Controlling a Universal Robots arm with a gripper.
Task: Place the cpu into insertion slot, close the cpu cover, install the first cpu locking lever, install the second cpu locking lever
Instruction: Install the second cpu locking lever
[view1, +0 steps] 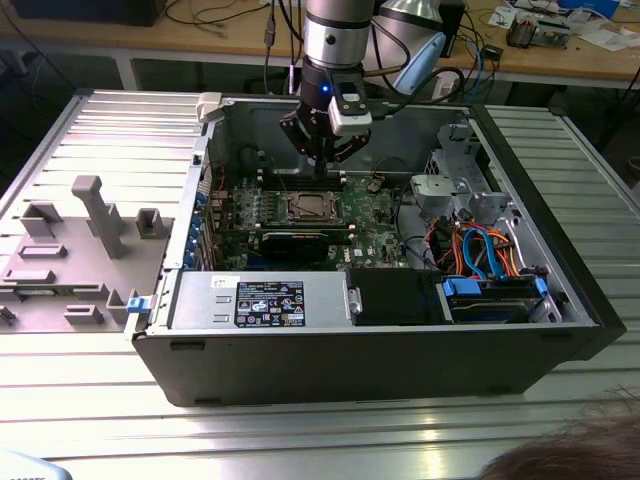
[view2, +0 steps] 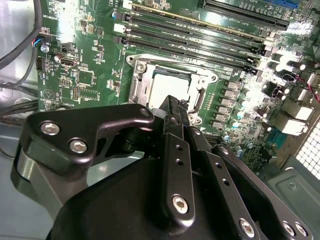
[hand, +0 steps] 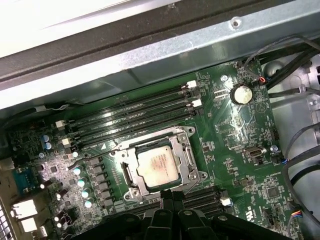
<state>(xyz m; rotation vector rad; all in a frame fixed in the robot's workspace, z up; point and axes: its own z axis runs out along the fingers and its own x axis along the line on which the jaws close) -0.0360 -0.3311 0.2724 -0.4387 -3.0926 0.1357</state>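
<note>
In the exterior view, the gripper hangs inside the open computer case, just above the far edge of the insertion slot.

In the second wrist view, the fingers look pressed together with nothing between them, their tips beside the socket's rim.

In the first wrist view, the cpu lies seated in the socket, with the cpu cover apparently down around it.

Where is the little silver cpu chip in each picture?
Exterior view: the cpu lies in its socket on the green board, just below the gripper.
First wrist view: near the middle, under the memory slots.
Second wrist view: just above the gripper.
Shared landmark: the long black memory slots beside the socket.
</note>
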